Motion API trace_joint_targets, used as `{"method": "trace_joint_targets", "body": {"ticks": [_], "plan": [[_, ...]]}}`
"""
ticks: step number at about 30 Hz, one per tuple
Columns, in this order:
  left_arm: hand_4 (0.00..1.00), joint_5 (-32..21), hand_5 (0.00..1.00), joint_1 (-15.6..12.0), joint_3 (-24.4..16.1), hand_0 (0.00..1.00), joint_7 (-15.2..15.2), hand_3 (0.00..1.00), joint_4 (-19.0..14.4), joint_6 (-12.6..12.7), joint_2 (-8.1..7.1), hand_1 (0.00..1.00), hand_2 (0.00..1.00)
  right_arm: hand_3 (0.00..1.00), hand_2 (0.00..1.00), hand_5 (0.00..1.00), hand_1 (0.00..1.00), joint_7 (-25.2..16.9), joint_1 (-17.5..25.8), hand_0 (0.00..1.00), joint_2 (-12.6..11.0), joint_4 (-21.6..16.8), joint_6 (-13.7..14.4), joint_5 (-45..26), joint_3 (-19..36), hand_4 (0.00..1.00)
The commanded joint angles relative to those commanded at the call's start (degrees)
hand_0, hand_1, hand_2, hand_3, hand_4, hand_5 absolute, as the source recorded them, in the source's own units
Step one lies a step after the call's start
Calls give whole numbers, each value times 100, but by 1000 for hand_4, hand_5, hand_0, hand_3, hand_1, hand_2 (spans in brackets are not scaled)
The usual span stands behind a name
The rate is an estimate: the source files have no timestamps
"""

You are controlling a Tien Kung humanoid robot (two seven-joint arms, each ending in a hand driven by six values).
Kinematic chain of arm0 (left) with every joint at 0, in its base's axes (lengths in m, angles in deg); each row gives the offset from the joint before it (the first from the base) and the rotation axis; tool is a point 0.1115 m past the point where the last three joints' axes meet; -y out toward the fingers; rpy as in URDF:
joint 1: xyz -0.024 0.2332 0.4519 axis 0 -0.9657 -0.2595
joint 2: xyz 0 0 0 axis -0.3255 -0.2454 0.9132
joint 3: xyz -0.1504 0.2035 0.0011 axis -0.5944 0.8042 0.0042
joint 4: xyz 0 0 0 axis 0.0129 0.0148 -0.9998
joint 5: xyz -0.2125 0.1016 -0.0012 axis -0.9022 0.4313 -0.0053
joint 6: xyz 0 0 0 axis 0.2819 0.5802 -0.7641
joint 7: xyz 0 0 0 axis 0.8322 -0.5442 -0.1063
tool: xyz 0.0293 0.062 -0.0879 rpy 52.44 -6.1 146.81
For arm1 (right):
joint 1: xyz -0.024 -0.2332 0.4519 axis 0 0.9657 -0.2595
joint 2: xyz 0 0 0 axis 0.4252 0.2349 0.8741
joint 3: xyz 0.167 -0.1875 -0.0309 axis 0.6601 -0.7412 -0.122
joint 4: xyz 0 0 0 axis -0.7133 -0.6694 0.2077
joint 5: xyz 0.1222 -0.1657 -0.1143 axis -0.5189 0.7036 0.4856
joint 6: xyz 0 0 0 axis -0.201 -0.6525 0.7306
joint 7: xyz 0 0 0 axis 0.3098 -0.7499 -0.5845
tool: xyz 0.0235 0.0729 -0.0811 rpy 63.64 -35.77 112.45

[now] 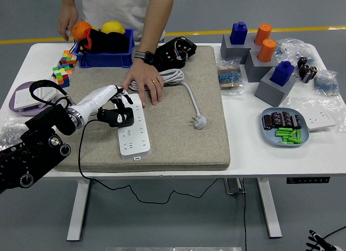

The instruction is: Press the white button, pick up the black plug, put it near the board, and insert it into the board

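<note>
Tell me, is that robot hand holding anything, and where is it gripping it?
Yes: the left hand grips the black plug by its body, over the white power strip.

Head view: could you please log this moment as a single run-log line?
left hand: shut on black plug | plug: over white power strip | person's hand: pressing strip's far end | right hand: at edge of view
</note>
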Motion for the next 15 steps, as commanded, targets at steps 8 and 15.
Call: {"method": "trace_joint_targets", "body": {"ticks": [8,15], "plan": [[751,115,2,-14,-512,607,45,559,-318,61,-95,507,463,637,669,541,678,11,24,792,-6,4,4,34,51,738],[753,304,2,-158,-1311,604,50,558,-659,99,-176,501,461,637,669,539,677,3,14,791,8,2,6,34,72,737]]}}
